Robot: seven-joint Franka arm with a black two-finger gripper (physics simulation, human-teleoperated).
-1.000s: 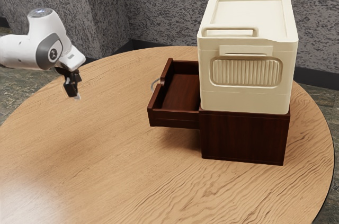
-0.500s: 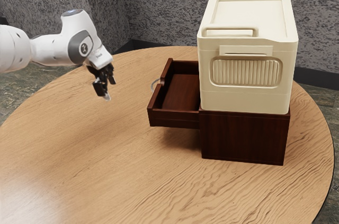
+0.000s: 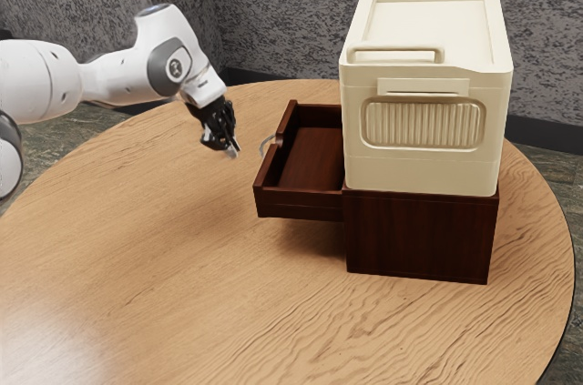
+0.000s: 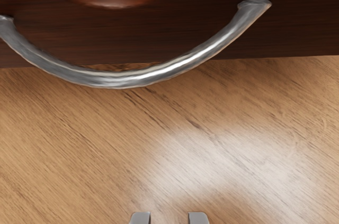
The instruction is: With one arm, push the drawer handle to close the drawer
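My black gripper (image 3: 231, 148) hangs over the table in the exterior view, a short distance left of the silver handle (image 3: 265, 144) and apart from it. The dark red-brown drawer (image 3: 299, 204) stands pulled out of its cabinet (image 3: 419, 235), toward the arm. In the wrist view the curved metal handle (image 4: 124, 80) bows out from the dark drawer front (image 4: 185, 28). The gripper (image 4: 169, 218) is open there, two grey fingertips with a gap and nothing between them.
A cream box (image 3: 424, 130) with two top handles sits on the cabinet. The round wooden table (image 3: 182, 267) extends under the arm and around the cabinet. A grey textured wall (image 3: 282, 12) rises behind.
The arm has swung toward the exterior view's right, bringing my gripper much closer to the handle. Drawer, cabinet and cream box have stayed where they were.
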